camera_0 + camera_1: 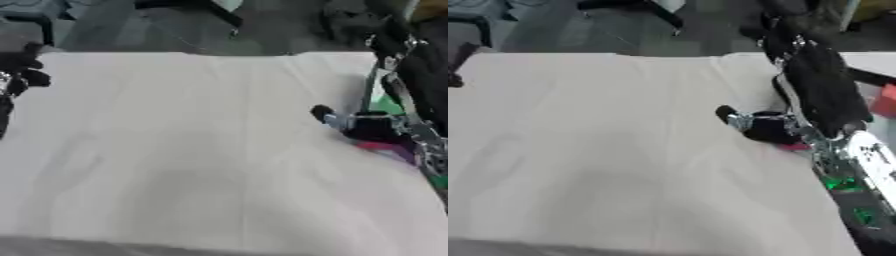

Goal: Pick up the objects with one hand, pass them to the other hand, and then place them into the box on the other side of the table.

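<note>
My right hand is raised well above the white table at mid right, its arm coming in from the right side. A small pink-red object shows behind it, well below the hand. The hand does not hold it. A green patch sits right behind the hand, partly hidden by the arm. My left hand hangs at the far left edge above the table's back corner, fingers relaxed and holding nothing. No box is plainly visible.
A white cloth covers the table, with wide bare cloth in the middle and front. A red shape shows at the right edge. Dark chair legs and grey floor lie beyond the far edge.
</note>
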Controlling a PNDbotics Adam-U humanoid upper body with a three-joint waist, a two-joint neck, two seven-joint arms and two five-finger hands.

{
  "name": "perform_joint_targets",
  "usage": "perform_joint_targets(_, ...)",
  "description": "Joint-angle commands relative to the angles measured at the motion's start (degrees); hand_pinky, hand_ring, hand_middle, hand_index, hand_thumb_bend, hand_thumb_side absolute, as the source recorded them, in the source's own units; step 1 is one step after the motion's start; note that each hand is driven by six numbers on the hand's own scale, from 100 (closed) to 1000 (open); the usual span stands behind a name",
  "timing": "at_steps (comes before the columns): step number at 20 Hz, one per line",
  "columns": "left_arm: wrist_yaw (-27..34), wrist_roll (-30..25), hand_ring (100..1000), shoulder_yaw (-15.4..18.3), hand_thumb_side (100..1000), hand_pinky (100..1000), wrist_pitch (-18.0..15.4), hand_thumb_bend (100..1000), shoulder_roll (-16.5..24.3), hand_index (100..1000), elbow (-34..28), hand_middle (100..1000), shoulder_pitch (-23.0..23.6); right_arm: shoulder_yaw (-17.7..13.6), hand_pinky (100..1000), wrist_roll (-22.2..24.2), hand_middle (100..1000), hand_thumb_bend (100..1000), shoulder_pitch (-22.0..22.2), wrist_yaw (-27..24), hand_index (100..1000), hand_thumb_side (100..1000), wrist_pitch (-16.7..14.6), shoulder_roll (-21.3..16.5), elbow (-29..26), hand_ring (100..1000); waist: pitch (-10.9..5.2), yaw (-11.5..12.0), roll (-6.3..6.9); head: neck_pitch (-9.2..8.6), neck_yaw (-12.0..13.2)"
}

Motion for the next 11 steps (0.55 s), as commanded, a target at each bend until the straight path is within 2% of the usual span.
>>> perform_joint_targets(1, -0.64, -1.31, 590, -0.53, 614, 674, -0.1, 441, 0.68, 693, -0.66, 592, -0.4, 1.05, 733, 2.69, 1000, 629, -2.07, -1.08, 882, 260, -1.05, -1.24, -1.22, 778, -0.45, 0.01, 0.07, 0.33, -0.03)
perform_joint_targets(7, -0.92, -2.36, 589, -1.11, 617, 675, -0.23, 438, 0.42, 693, -0.56, 592, -0.06, 1.95, 751, 5.77, 1000, 600, -3.56, -1.12, 886, 245, -2.05, -1.71, -1.22, 776, -0.45, 0.21, 0.19, 0.33, -0.7)
perform_joint_targets(9, -1.05, -2.57, 589, -1.22, 619, 675, -0.21, 437, 0.25, 693, -0.5, 592, -0.01, 2.19, 755, 6.79, 1000, 596, -3.95, -1.0, 872, 240, -2.53, -1.76, -1.22, 763, -0.44, 0.39, 0.2, 0.33, -0.87)
perform_joint_targets(11, -1.18, -2.66, 589, -1.2, 619, 675, -0.22, 438, 0.11, 693, -0.48, 592, 0.04, 2.3, 743, 7.46, 1000, 590, -4.25, -1.18, 821, 237, -2.84, -1.71, -1.22, 738, -0.44, 0.49, 0.25, 0.33, -1.01)
